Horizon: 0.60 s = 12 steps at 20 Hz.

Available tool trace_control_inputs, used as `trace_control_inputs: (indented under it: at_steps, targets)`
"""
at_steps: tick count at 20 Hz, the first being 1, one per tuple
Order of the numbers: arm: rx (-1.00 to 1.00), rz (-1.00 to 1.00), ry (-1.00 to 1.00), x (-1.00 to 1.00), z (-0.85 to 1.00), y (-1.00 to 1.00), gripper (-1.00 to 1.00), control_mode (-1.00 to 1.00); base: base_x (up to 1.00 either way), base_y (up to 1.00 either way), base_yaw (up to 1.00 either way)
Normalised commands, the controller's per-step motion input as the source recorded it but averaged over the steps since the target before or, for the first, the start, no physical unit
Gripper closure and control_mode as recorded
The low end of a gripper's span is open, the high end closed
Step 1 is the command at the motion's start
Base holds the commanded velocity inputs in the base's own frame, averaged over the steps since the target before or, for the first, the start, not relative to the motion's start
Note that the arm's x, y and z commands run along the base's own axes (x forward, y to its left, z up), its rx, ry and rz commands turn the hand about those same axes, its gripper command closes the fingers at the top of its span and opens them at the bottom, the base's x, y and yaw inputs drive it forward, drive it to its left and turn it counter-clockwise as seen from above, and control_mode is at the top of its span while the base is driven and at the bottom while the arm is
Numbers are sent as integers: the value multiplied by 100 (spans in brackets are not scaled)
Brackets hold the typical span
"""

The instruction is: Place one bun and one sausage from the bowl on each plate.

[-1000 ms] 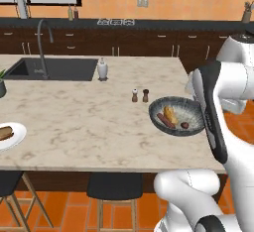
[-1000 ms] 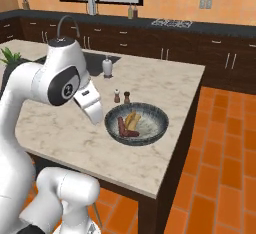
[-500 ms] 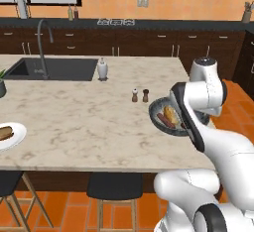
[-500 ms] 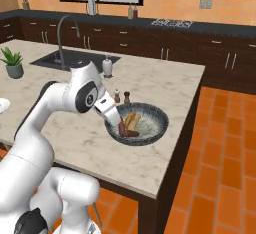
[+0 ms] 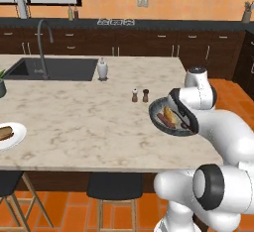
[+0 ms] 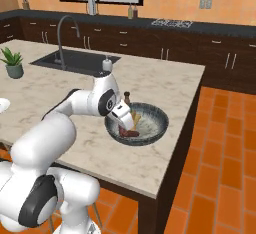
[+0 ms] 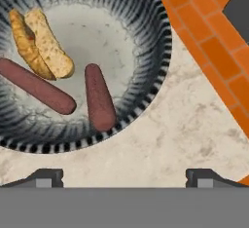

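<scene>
Two sausages (image 7: 99,97), one bun (image 7: 41,44), bowl (image 7: 146,17)

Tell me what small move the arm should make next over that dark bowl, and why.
Probably ease the open claw forward and down onto the nearer sausage. The claw is empty and sits over the counter just short of the bowl, where two sausages and a bun lie. A white plate far along the counter already holds something brown.

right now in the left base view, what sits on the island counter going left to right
white plate holding a bun at the left edge → sink faucet → soap dispenser → salt shaker → pepper shaker → dark-grey bowl with sausages and a bun
</scene>
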Motion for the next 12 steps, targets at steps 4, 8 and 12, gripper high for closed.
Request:
trace_control_inputs:
  at_steps: [4, 8, 12]
  targets:
    - [1, 0, 15, 54, -53, -4, -100, -100, 0, 0, 0]
    - [1, 0, 8, 52, -46, -28, -100, -100, 0, 0, 0]
    - [2, 1, 6, 18, -51, -26, -100, -100, 0, 0, 0]
